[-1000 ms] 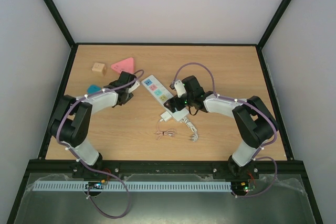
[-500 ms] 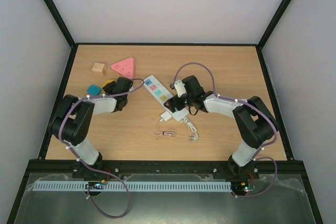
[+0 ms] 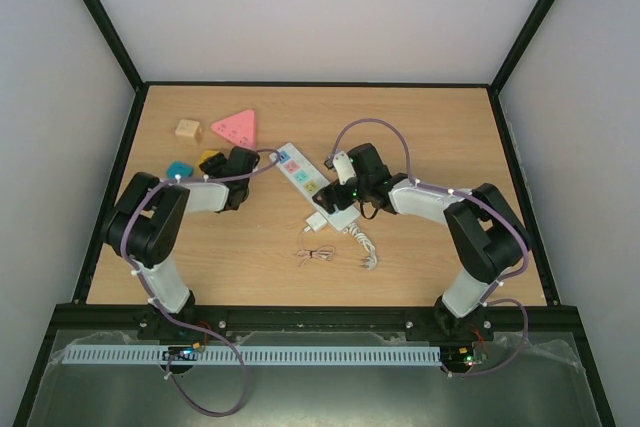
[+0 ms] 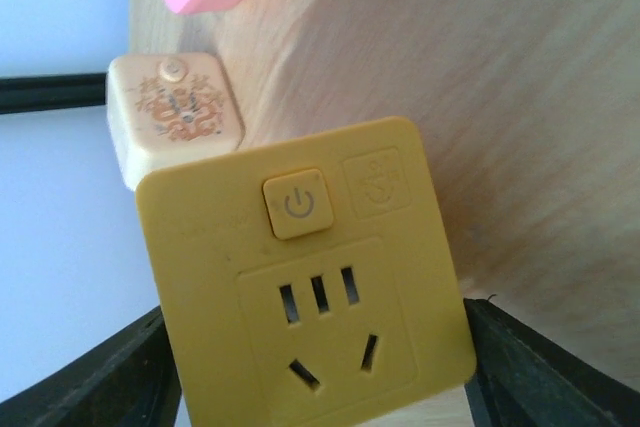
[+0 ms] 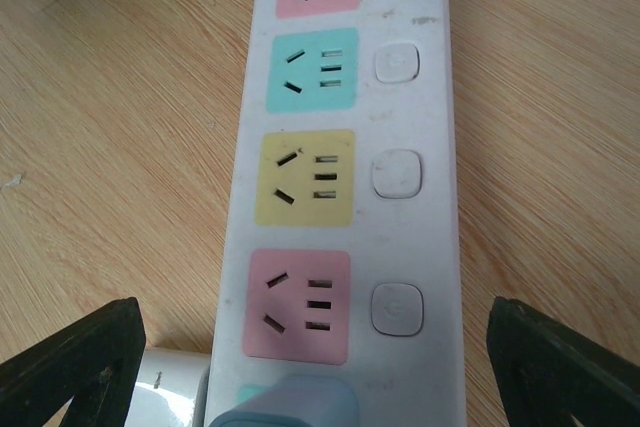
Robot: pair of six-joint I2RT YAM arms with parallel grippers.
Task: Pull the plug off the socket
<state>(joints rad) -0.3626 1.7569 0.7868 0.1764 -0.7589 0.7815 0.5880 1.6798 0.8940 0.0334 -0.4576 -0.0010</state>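
The socket, a long white plastic power strip (image 5: 425,237) with pink, teal and yellow outlet patches, lies near table centre, running from 11 o'clock to 5 o'clock in the top view. The plug, a blue-grey one, stands on the last outlet at the strip's 5 o'clock end; a small white boxy charger adapter lies beside the strip, with its thin pinkish-brown bundled cable (image 3: 315,255) at 6 o'clock from it. Whether the plug's pins are seated cannot be told. The right gripper (image 5: 315,372) hangs over that end, jaws spread wide on either side of the strip and gripping nothing. The left gripper (image 4: 320,372) is well apart at the strip's 9 o'clock, jaws flanking a yellow cube-shaped power socket; whether they press on it cannot be told. Hazards, as judged: nothing pins the strip, so a pull may lift or drag it along with the plug. The wide jaws may close on the strip body instead. The thick white curled cord (image 3: 366,247) may snag. Legible markings are power symbols on the yellow cube's button and on the strip's switches (image 5: 397,307); no brand name is readable.
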